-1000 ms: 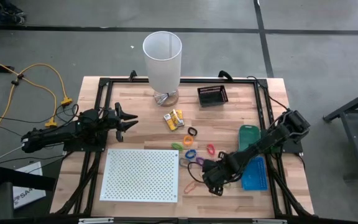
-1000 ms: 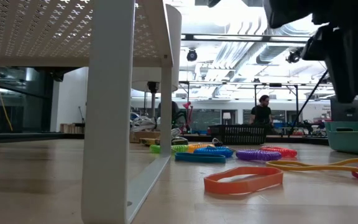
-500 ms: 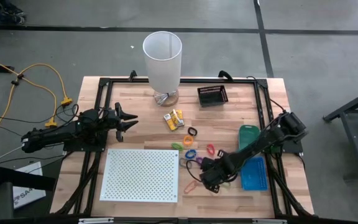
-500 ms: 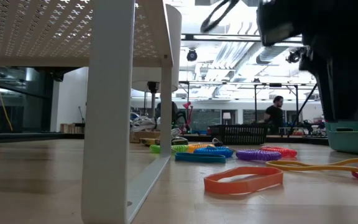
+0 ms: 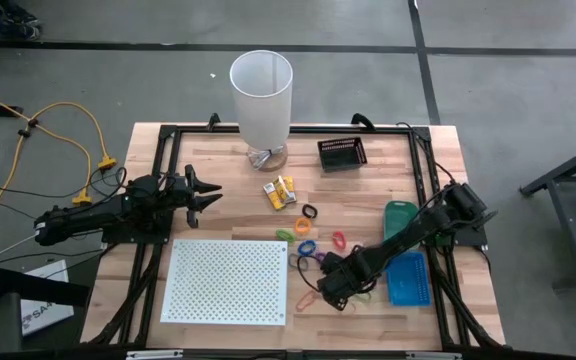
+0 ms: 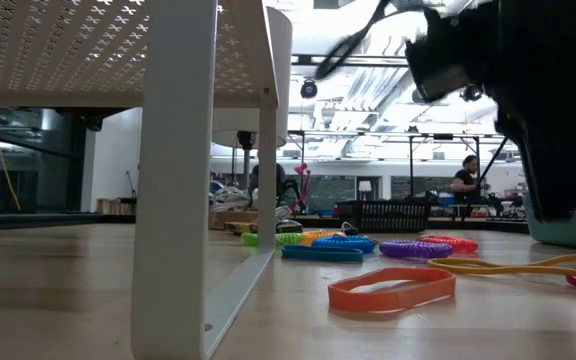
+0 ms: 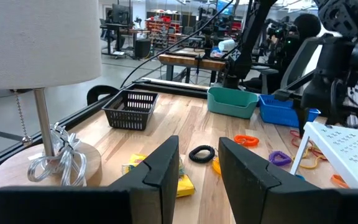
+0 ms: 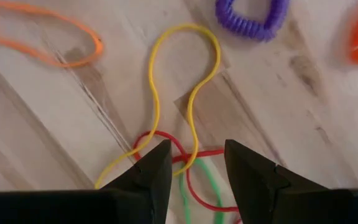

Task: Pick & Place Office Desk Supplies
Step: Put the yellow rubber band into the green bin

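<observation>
Rubber bands (image 8: 185,134) lay tangled flat on the desk near its front edge, just beside the white perforated board (image 5: 228,280). My right pincer (image 8: 194,168) hung above them, fingers apart, empty. They looked thin, limp and light; I judged one crossing strand the best grip. My left pincer (image 7: 197,168) waited apart at the left edge

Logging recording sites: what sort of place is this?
Probably a robotics lab or workshop: a wooden table on bare concrete, other arms on stands behind, workbenches, and exposed ceiling ducts.
</observation>
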Robot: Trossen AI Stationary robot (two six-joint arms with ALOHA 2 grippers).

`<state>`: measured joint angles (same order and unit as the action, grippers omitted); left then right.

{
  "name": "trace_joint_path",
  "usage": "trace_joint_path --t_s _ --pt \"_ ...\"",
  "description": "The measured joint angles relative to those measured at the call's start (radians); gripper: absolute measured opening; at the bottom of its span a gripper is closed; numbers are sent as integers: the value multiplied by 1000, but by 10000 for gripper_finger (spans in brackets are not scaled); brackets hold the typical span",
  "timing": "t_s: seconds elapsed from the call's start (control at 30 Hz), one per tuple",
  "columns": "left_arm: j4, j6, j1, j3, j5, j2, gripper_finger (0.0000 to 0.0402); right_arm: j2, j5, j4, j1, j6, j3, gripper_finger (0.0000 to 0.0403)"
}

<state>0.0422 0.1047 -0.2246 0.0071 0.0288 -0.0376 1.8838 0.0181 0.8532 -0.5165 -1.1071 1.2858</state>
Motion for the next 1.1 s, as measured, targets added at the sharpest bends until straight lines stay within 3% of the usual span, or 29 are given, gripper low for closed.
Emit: trace_joint_path --t_s 1.1 --pt "0 0 0 0 0 0 108 68 8 -14 6 -70 0 136"
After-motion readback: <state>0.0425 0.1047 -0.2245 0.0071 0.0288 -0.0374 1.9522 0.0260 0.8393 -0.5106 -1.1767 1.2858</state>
